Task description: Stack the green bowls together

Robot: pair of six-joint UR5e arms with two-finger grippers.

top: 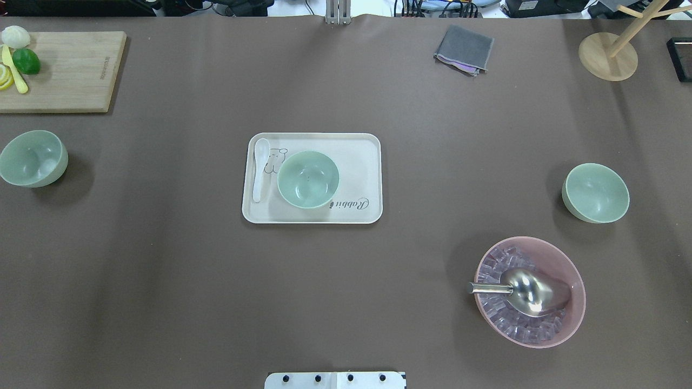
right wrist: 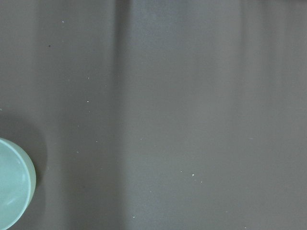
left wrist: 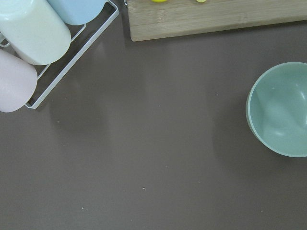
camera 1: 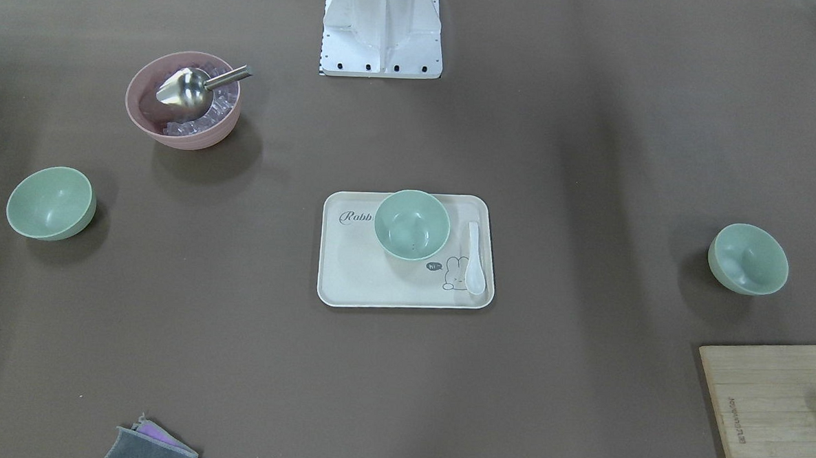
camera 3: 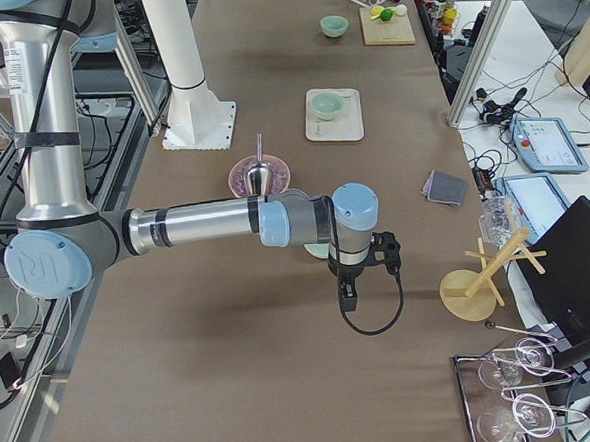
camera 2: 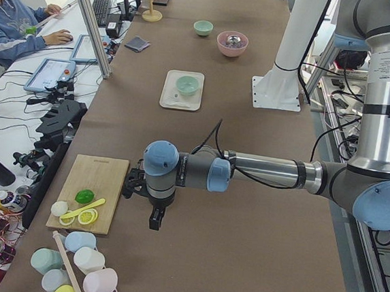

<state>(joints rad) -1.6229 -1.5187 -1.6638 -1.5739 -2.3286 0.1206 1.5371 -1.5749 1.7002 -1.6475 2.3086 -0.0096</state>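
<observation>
Three green bowls, none stacked, all well apart. The tray bowl sits on the tray beside the spoon. The left bowl is near the cutting board, and the right bowl is near the pink bowl. Loads of bare table between them. The left gripper and right gripper hang over the table's ends. They only show in the side views, so can't tell if the fingers are spread or pressed together.

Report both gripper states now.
Left gripper: cannot tell; it shows only in the left side view.
Right gripper: cannot tell; it shows only in the right side view.
</observation>
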